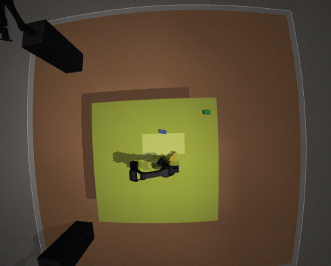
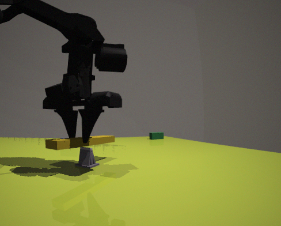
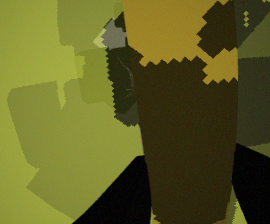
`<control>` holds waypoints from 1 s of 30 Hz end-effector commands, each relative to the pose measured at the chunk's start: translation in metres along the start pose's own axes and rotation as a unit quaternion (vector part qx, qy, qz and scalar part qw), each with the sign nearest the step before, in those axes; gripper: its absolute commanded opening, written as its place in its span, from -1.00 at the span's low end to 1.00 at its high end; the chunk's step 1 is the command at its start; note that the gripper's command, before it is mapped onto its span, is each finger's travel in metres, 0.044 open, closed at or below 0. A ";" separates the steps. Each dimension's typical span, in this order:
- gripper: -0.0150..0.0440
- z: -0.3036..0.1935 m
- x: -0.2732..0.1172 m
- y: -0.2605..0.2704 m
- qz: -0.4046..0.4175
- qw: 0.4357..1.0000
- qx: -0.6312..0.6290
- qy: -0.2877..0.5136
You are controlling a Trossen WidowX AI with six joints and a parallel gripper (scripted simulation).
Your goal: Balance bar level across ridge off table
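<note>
The yellow-orange bar (image 1: 173,156) (image 2: 57,144) (image 3: 166,30) is held off the table and looks close to level. My gripper (image 2: 79,140) (image 3: 188,160) is shut on the bar, one finger on each side near its middle, pointing down. The small grey ridge (image 2: 86,157) stands upright on its flat foot on the table, below the held part of the bar. A thin gap shows between its top and the bar. In the wrist view a grey part, probably the ridge, shows left of the bar, mostly hidden. The arm hides the ridge in the top view.
A green block (image 1: 207,112) (image 2: 156,136) lies toward the far right corner of the yellow-green table (image 1: 192,203) (image 2: 206,179). A blue block (image 1: 162,131) lies at the edge of a pale rectangle (image 1: 151,144), mostly hidden behind the bar in the exterior view.
</note>
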State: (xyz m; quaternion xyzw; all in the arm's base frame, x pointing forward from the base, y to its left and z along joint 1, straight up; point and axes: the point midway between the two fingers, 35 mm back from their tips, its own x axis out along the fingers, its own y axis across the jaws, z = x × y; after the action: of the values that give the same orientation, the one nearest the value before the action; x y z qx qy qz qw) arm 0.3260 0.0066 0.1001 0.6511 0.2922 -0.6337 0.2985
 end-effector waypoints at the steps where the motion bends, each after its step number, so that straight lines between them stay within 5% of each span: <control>1: -0.49 0.000 0.001 0.000 0.001 1.000 0.003 0.000; 30: -0.49 0.000 0.003 0.000 0.001 1.000 0.003 0.000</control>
State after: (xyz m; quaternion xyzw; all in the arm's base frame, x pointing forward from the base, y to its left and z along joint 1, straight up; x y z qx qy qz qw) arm 0.3261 0.0067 0.0977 0.6512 0.2922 -0.6336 0.2986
